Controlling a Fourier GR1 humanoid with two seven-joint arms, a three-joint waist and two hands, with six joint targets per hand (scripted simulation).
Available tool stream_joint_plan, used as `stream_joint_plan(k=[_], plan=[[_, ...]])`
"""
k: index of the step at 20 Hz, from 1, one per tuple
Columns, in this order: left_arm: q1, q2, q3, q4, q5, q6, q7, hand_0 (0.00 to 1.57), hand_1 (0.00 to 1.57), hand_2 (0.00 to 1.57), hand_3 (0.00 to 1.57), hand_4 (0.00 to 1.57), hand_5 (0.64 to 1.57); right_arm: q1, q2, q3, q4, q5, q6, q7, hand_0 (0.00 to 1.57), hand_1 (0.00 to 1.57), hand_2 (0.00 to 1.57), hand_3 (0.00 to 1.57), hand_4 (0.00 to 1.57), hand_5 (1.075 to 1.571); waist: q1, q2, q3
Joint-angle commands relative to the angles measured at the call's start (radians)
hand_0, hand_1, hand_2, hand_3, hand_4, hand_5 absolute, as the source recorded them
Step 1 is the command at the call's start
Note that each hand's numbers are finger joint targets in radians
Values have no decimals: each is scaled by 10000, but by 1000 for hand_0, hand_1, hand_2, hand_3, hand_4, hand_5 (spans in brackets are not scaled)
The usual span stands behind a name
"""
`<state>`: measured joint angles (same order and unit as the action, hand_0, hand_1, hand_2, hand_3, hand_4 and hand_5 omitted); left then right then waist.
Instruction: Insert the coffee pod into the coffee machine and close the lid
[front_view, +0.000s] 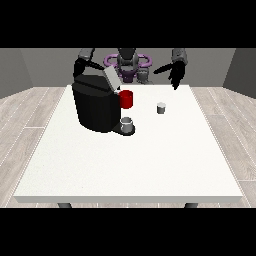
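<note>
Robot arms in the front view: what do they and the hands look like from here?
Both arms are dark grey with lighter grey segments near the shoulders. The hand at the view's right is black with slim fingers; the hand at the view's left is black too. No cables or markings show.

The coffee machine (95, 106) looks like dark, slightly glossy plastic, with a pale grey lid (112, 78) that looks like brushed metal and a shiny red part (126, 99) at its front. The table (131, 165) has a smooth, matt white top, and the coffee pod (161, 108) looks like dull grey metal with a lighter top
</note>
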<state>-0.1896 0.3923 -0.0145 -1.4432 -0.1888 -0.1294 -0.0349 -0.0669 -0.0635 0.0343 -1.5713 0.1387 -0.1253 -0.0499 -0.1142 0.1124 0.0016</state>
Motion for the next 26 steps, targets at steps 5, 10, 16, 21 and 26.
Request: stream_joint_plan(k=[5, 10, 16, 21, 26], plan=[[-1605, 936, 103, 2060, -960, -821, 627, 0, 0, 0, 0, 0, 1571, -316, 377, 811, -258, 804, -296, 516, 0, 0, 0, 0, 0, 1571, -637, 419, -18], [-2120, 865, 138, 3590, -1719, -443, -273, 0, 0, 0, 0, 0, 1571, -788, 572, 402, -60, 162, -168, 221, 0, 0, 0, 0, 0, 1571, -750, 1144, -18], [-2560, 630, -20, 5272, -2799, 273, -849, 0, 0, 291, 0, 0, 1571, -475, 554, 1020, -463, 987, -423, 1268, 0, 0, 0, 0, 0, 1571, -946, 946, -23], [-3086, -17, -253, 5416, -3584, 1434, -1257, 946, 946, 967, 665, 0, 1571, -1268, 404, 83, 746, -4, -32, 617, 0, 0, 0, 0, 0, 1571, -580, 1357, -18], [-3357, 239, -657, 5875, -4654, 2262, -2073, 1071, 1071, 1132, 931, 465, 1571, -1421, 626, 502, 867, 342, -350, 639, 0, 0, 0, 0, 0, 1571, -626, 1622, -21]])
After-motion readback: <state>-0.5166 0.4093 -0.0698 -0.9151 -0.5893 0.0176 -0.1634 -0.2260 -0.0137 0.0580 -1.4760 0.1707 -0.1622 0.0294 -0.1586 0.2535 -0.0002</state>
